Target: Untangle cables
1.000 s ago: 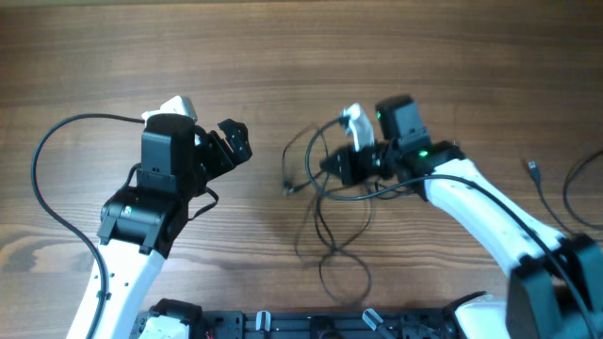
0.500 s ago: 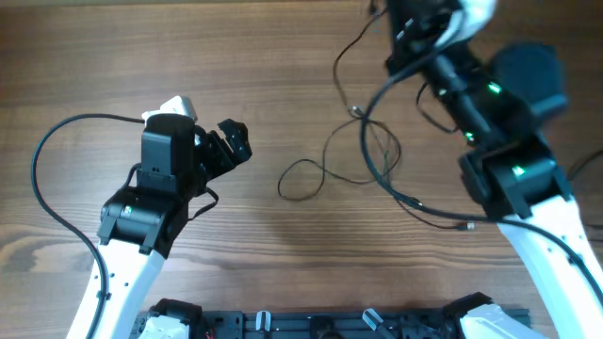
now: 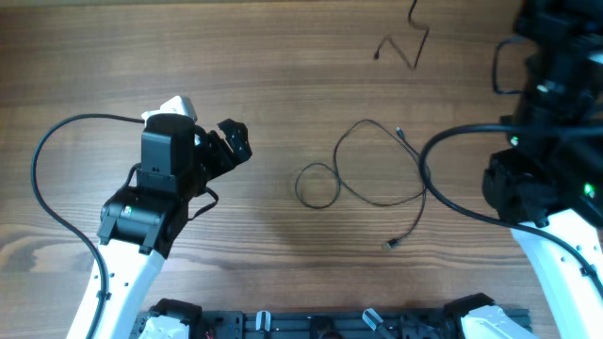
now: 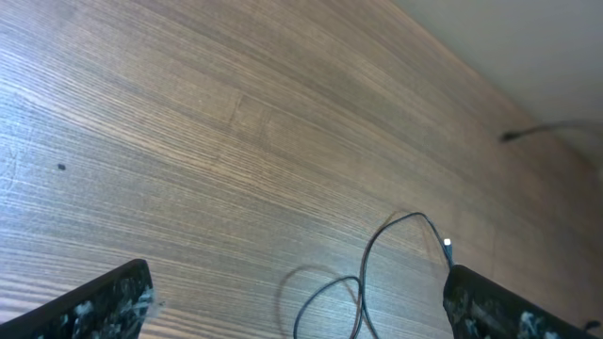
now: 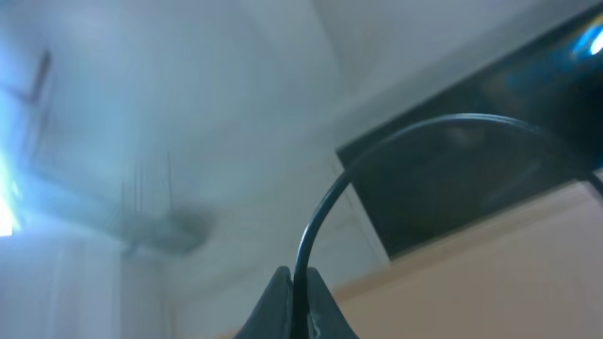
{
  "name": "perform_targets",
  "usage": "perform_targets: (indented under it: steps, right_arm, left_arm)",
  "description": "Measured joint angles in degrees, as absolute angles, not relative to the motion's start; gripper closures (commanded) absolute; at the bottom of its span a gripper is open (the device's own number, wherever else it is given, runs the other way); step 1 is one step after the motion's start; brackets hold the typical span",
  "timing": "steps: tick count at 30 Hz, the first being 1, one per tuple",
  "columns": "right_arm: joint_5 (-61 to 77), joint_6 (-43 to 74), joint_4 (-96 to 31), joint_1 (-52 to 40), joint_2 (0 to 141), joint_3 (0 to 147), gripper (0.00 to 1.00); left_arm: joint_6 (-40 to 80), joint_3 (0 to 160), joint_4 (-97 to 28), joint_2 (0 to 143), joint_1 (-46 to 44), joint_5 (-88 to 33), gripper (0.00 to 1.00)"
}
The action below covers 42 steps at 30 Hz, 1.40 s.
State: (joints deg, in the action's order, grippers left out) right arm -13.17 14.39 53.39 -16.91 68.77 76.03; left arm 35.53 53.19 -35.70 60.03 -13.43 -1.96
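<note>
**A:** How far along was the untangling on the desk [image 3: 236,56]?

**B:** Judged well along. The right arm [image 3: 546,141] stood raised high over the desk's far right, and the left arm [image 3: 151,198] waited low at the left. No knot showed. The desk cable [image 3: 376,202] lay flat at the centre in one small loop and one wide open curve, with its plug end [image 3: 388,245] free toward the near edge. The lifted cable [image 3: 421,47] showed as a thin zigzag at the far edge, well apart from the first. The right pincer [image 5: 294,301] was pressed together on a thin black cord, probably that same strand. The left pincer [image 3: 236,139] was spread wide, holding nothing. What seemed left was to set the raised cord down and straighten the small loop.

**A:** And against the earlier frame?

**B:** One second before, both cords were bunched together at the centre, with the right pincer down among them. Since then the right arm had risen and carried one cord clear. The left arm had not moved.
</note>
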Motion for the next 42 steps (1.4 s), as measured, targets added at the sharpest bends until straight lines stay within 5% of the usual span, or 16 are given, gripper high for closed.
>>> perform_targets:
  steps: [12, 22, 26, 39, 42]
  right_arm:
    - [-16.34, 1.37, 29.54, 4.40, 72.51, 76.44, 0.96]
    - [-11.40, 15.33, 35.99, 27.07, 75.37, 76.42, 0.96]
    - [-9.45, 16.86, 36.53, 29.30, 75.53, 76.44, 0.96]
    - [-3.86, 12.08, 1.76, 29.36, 99.37, 76.95, 0.96]
    - [-3.79, 11.70, -4.05, 29.36, 104.71, 76.79, 0.85]
  left_arm:
    - [35.53, 53.19, -35.66, 60.03, -13.43, -1.96, 0.00]
    - [35.53, 53.19, -35.64, 60.03, -13.43, -1.96, 0.00]
    - [35.53, 53.19, -35.66, 60.03, -13.43, -1.96, 0.00]
    - [35.53, 53.19, -35.64, 60.03, -13.43, -1.96, 0.00]
    - [35.53, 53.19, -35.64, 60.03, -13.43, -1.96, 0.00]
